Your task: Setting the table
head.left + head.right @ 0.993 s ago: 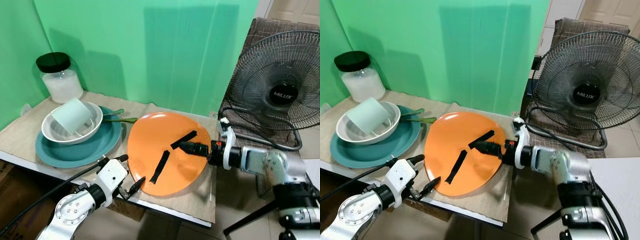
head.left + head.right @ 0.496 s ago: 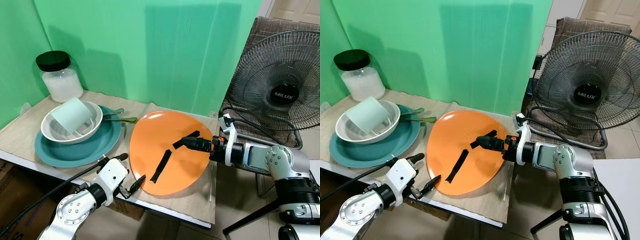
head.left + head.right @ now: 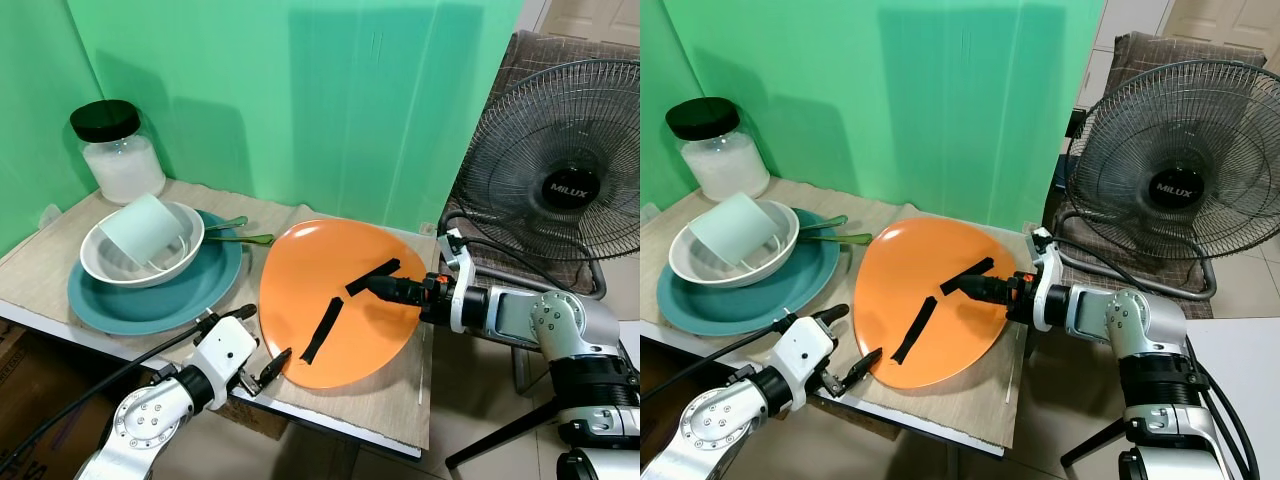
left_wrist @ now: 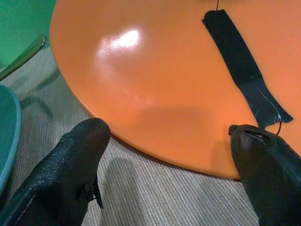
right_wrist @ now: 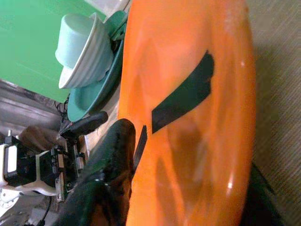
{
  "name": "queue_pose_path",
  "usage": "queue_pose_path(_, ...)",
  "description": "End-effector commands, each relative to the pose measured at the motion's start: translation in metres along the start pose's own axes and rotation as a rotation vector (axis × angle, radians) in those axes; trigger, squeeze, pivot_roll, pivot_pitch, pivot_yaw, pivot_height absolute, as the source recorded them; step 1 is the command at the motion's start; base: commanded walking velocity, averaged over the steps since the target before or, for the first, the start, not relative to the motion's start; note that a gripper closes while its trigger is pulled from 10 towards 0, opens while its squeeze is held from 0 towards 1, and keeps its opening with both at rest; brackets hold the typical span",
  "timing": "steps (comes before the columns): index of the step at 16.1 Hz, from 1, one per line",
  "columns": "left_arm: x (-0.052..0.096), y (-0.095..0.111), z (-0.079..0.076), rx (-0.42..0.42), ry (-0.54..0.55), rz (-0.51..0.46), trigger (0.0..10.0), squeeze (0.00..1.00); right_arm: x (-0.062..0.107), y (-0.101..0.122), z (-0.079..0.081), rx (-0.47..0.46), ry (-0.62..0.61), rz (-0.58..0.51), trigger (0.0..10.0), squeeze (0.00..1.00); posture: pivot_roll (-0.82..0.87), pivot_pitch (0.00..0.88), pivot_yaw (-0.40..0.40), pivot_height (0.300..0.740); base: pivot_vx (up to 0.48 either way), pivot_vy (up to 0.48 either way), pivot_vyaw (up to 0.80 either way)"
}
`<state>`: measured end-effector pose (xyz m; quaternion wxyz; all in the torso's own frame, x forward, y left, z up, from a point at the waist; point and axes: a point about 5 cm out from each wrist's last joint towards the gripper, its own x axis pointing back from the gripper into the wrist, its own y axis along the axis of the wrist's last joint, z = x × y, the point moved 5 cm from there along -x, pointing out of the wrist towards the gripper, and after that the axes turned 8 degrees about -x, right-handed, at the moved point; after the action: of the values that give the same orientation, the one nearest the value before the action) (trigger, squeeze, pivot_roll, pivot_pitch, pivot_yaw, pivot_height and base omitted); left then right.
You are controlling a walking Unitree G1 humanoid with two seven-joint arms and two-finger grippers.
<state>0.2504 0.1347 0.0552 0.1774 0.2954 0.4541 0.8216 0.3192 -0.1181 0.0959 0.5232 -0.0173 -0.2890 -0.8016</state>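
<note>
Left gripper [image 3: 258, 345] sits at the near table edge with fingers spread, its tips either side of the orange plate's [image 3: 345, 300] near rim but not closed on it. Right gripper [image 3: 388, 288] pinches the plate's right rim, one finger over the top face and one beneath, the plate tilted on the beige mat [image 3: 400, 395]. Judgement: keep the pinch firm, lower the plate flat and clear of the teal plate [image 3: 150, 295] with the white bowl [image 3: 140, 250] and cup [image 3: 145, 230] behind.

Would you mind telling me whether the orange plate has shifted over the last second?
Yes. The orange plate has tipped slightly, its far rim nearer the green wall.
</note>
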Motion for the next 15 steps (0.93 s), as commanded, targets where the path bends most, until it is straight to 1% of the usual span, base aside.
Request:
queue_pose_path(1, 0.000, -0.019, -0.006, 0.001, -0.017, 0.088, 10.0, 0.00, -0.001, 0.009, 0.007, 0.019, 0.018, -0.018, 0.0, 0.00, -0.05, 0.000, -0.033, 0.740, 0.000, 0.000, 0.00)
queue_pose_path(5, 0.001, -0.012, 0.001, -0.031, 0.003, 0.070, 10.0, 0.00, -0.001, 0.012, 0.008, 0.010, 0.025, -0.030, 0.0, 0.00, -0.05, 0.000, -0.031, 0.740, 0.000, 0.000, 0.00)
queue_pose_path(6, 0.001, -0.008, 0.005, -0.044, 0.012, 0.062, 10.0, 0.00, -0.001, 0.013, 0.009, 0.027, 0.035, -0.041, 0.0, 0.00, -0.05, 0.000, -0.031, 0.740, 0.000, 0.000, 0.00)
queue_pose_path(9, 0.001, -0.004, 0.011, -0.061, 0.026, 0.054, 10.0, 0.00, -0.001, 0.012, 0.011, 0.022, 0.052, -0.043, 0.0, 0.00, -0.04, 0.000, -0.029, 0.740, 0.000, 0.000, 0.00)
queue_pose_path(10, 0.002, -0.001, 0.016, -0.054, 0.046, 0.045, 10.0, 0.00, -0.001, 0.015, 0.013, 0.013, 0.061, -0.054, 0.0, 0.00, -0.04, 0.000, -0.028, 0.740, 0.000, 0.000, 0.00)
queue_pose_path(12, 0.003, 0.007, 0.028, -0.012, 0.107, 0.014, 10.0, 0.00, 0.001, 0.020, 0.016, -0.002, 0.081, -0.078, 0.0, 0.00, -0.04, 0.000, -0.026, 0.740, 0.000, 0.000, 0.00)
queue_pose_path(13, 0.005, 0.014, 0.037, 0.019, 0.152, -0.014, 10.0, 0.00, 0.002, 0.023, 0.020, -0.003, 0.094, -0.091, 0.0, 0.00, -0.03, 0.000, -0.022, 0.740, 0.000, 0.000, 0.00)
queue_pose_path(14, 0.009, 0.026, 0.047, 0.050, 0.203, -0.063, 10.0, 0.00, 0.004, 0.027, 0.026, 0.008, 0.109, -0.113, 0.0, 0.00, -0.03, 0.000, -0.020, 0.740, 0.000, 0.000, 0.00)
queue_pose_path(15, 0.013, 0.040, 0.058, 0.095, 0.240, -0.118, 10.0, 0.00, 0.007, 0.032, 0.032, 0.040, 0.126, -0.162, 0.0, 0.00, -0.03, 0.000, -0.015, 0.740, 0.000, 0.000, 0.00)
